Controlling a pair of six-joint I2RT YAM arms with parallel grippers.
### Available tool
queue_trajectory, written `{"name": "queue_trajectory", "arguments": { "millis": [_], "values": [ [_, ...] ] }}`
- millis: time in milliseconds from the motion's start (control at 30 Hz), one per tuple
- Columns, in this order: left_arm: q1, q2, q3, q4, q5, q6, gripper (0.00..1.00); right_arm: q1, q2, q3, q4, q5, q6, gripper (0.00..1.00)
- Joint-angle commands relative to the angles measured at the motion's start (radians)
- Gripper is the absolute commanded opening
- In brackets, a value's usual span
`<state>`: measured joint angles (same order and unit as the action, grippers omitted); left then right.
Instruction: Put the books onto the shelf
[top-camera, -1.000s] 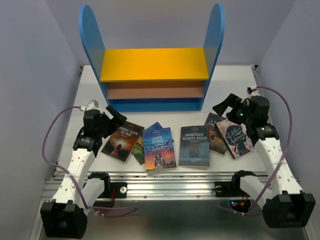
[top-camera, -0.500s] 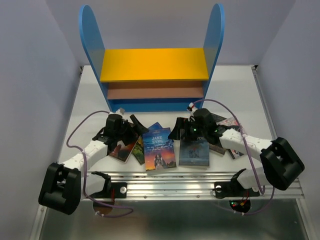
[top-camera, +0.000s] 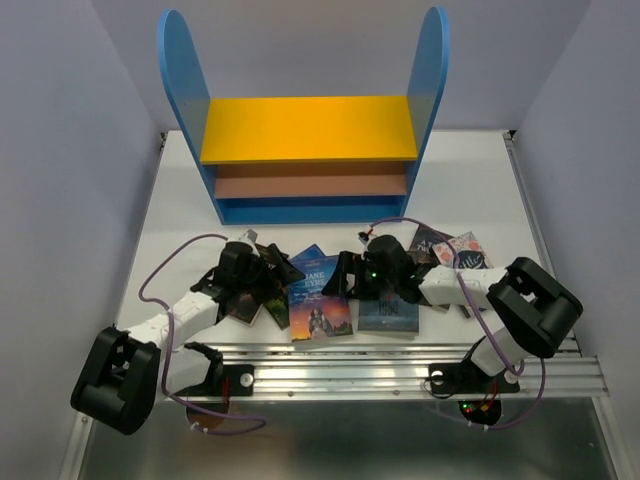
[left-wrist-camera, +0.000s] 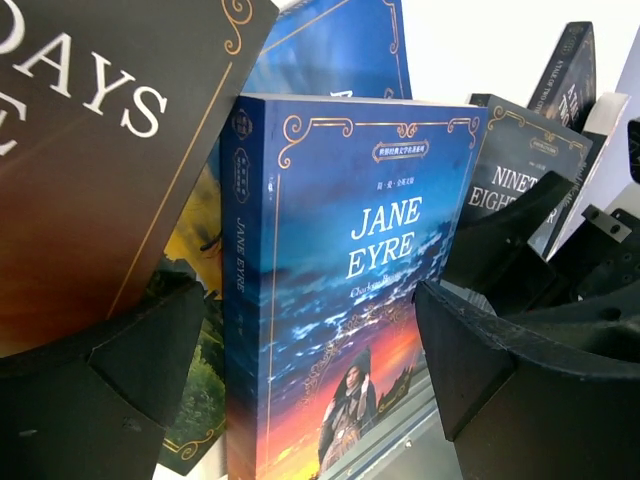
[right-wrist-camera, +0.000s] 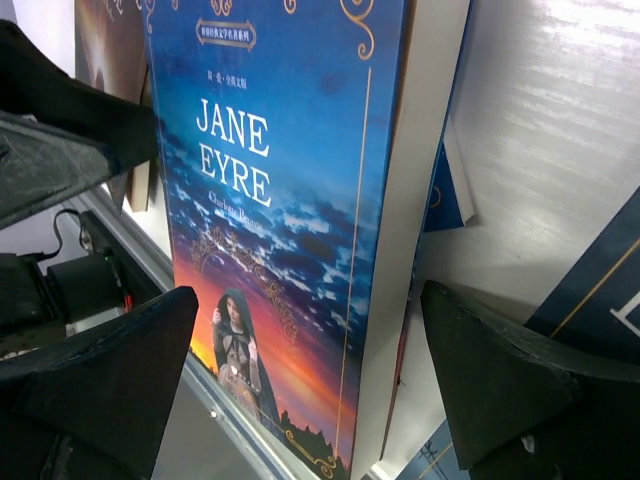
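- Step in hand: approach to the first book. Every book lies flat on the tabletop (top-camera: 480, 170); none is on the shelf (top-camera: 180, 80).
- The Jane Eyre book (top-camera: 318, 305) lies cover up in mid-row, with the shelf beyond it, well apart.
- The left fingers (left-wrist-camera: 100, 400) are spread wide and hold nothing. They sit low at this book's spine side.
- The right fingers (right-wrist-camera: 530, 400), equally wide and empty, face them from its page-edge side.
- The other books (top-camera: 470, 258) lie to either side of it, some tucked under its spine edge.
- Next move, as judged: the book is thick and lies flat, so one edge must be raised or pinched while the opposite fingers steady it. Then it can be carried to the shelf.
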<state>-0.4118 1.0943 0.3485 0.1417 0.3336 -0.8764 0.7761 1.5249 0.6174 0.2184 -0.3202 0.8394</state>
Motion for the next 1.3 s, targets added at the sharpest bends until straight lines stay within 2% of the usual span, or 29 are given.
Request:
{"name": "queue_trajectory", "arguments": {
  "millis": [0, 67, 167, 200, 267, 300, 333, 400, 433, 533, 600, 900, 1133, 1200, 1267],
  "values": [
    [-0.034, -0.01, -0.037, -0.001, -0.025, -0.025, 0.95, 0.014, 0.018, 0.002, 0.081, 0.029, 0.04, 1.0],
    [-0.056, 0.002, -0.033, 0.009, -0.044, -0.039, 0.91, 0.023, 0.03, 0.007, 0.075, 0.033, 0.05, 1.0],
    [-0.094, 0.035, -0.016, 0.012, -0.056, -0.049, 0.78, 0.032, 0.038, 0.001, 0.076, 0.024, 0.061, 1.0],
    [-0.099, 0.041, -0.014, 0.013, -0.062, -0.052, 0.68, 0.032, 0.04, -0.001, 0.078, 0.02, 0.063, 1.0],
    [-0.113, 0.061, -0.011, 0.015, -0.073, -0.056, 0.55, 0.032, 0.04, -0.005, 0.084, 0.013, 0.07, 0.98],
    [-0.117, 0.065, -0.011, 0.015, -0.076, -0.059, 0.45, 0.032, 0.041, -0.008, 0.101, 0.001, 0.075, 0.96],
    [-0.123, 0.072, -0.014, 0.016, -0.08, -0.062, 0.4, 0.032, 0.04, -0.015, 0.114, -0.006, 0.079, 0.86],
    [-0.131, 0.075, -0.017, 0.018, -0.087, -0.07, 0.35, 0.032, 0.034, -0.016, 0.148, -0.034, 0.086, 0.76],
    [-0.136, 0.075, -0.02, 0.024, -0.094, -0.073, 0.35, 0.032, 0.031, -0.013, 0.157, -0.045, 0.083, 0.67],
    [-0.148, 0.076, -0.022, 0.029, -0.099, -0.082, 0.35, 0.043, 0.011, 0.011, 0.167, -0.065, 0.076, 0.52],
    [-0.157, 0.081, -0.02, 0.032, -0.107, -0.085, 0.35, 0.043, -0.003, 0.034, 0.167, -0.083, 0.066, 0.48],
    [-0.179, 0.096, -0.022, 0.059, -0.117, -0.107, 0.34, 0.052, -0.086, 0.073, 0.159, -0.108, 0.07, 0.48],
    [-0.2, 0.096, -0.017, 0.079, -0.117, -0.122, 0.34, 0.052, -0.042, 0.102, 0.168, -0.119, 0.084, 0.53],
    [-0.206, 0.096, -0.017, 0.087, -0.117, -0.128, 0.33, 0.052, -0.029, 0.111, 0.168, -0.102, 0.081, 0.53],
    [-0.209, 0.098, -0.019, 0.091, -0.116, -0.133, 0.33, 0.052, -0.022, 0.119, 0.167, -0.092, 0.079, 0.49]
  ]
}}
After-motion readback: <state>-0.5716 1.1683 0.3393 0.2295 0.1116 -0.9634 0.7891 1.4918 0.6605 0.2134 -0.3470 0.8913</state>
